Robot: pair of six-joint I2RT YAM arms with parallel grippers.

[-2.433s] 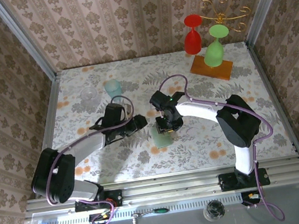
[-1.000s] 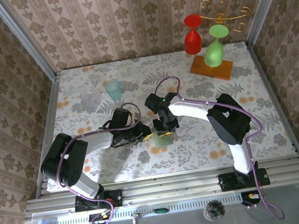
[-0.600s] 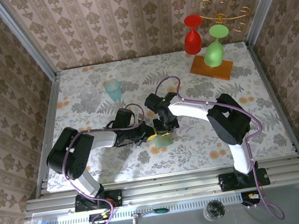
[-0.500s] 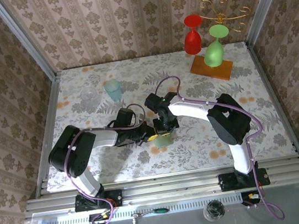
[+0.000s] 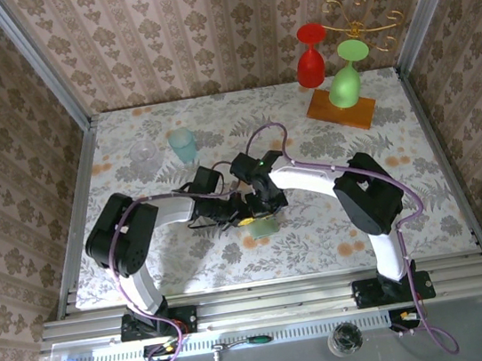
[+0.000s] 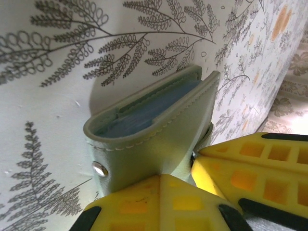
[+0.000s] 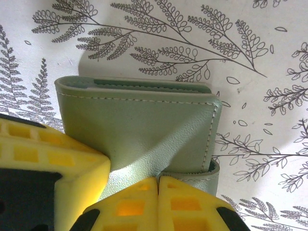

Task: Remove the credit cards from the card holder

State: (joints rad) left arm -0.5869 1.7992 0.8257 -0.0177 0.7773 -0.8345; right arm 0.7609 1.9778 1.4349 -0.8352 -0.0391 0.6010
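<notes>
The card holder is lying mid-table, slightly ajar, with a blue card tucked inside. The left gripper is pinching its left edge. The right gripper is pinching its far edge, just beside the left one.

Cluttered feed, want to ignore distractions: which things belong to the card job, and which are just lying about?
Job: card holder, blue card tucked inside it, left end effector and right end effector, both clamped on it.
Lying about: red goblet, green goblet, wooden base, teal cup, clear glass.
</notes>
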